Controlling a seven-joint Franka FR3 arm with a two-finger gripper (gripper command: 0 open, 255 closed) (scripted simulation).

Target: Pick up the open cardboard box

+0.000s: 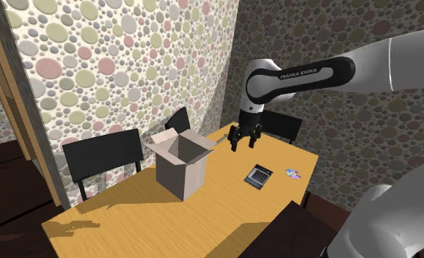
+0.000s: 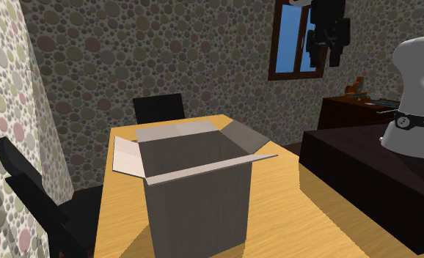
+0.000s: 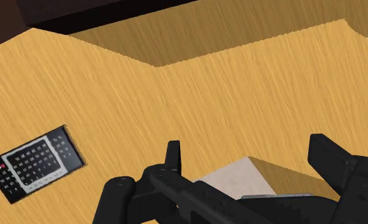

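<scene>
- Currently the hand [image 1: 244, 146] hangs above the table [image 1: 225, 212], fingers [image 3: 172, 156] spread and pinching nothing, seemingly ready for a rim.
- From the shoulder view, the open cardboard box [image 1: 183, 167] stands upright at roughly its nine o'clock, flaps splayed outward, so a wall edge looks free to pinch.
- A calculator [image 1: 259, 175] lies at the hand's five o'clock, apart.

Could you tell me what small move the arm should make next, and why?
Probably ease the gripper towards the shoulder view's left and down, onto the near wall of the open cardboard box. The jaws stand open, and the gripper hangs above the wooden table beside the box, not touching it.
</scene>
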